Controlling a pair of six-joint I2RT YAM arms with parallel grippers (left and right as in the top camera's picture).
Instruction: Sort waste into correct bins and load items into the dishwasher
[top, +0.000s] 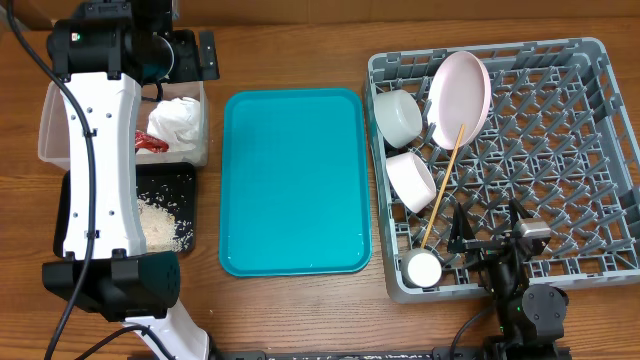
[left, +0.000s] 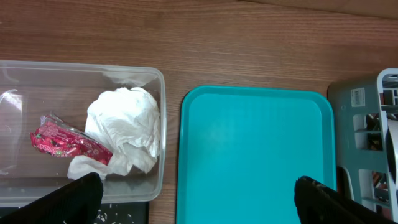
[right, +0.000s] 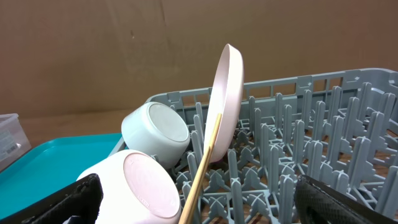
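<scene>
The clear tub (top: 195, 150) holds the white napkin (top: 178, 122) and red wrapper (top: 150, 142); both also show in the left wrist view, napkin (left: 124, 127) and wrapper (left: 62, 140). The black tray (top: 185, 180) holds loose rice (top: 160, 222). My left gripper (top: 190, 55) (left: 199, 208) is open and empty above the tub's back end. The grey rack (top: 560, 150) (right: 311, 124) holds a pink plate (top: 460, 95) (right: 227, 99) on edge, two bowls (top: 398, 117) (top: 410, 180), a cup (top: 424, 268) and a chopstick (top: 442, 200) (right: 202, 168). My right gripper (top: 487, 240) (right: 202, 202) is open and empty over the rack's front.
The teal serving tray (top: 295, 180) (left: 255, 155) lies bare between the tub and the rack. My left arm's white link (top: 100, 170) covers the left part of both bins. The rack's right half holds only upright pegs.
</scene>
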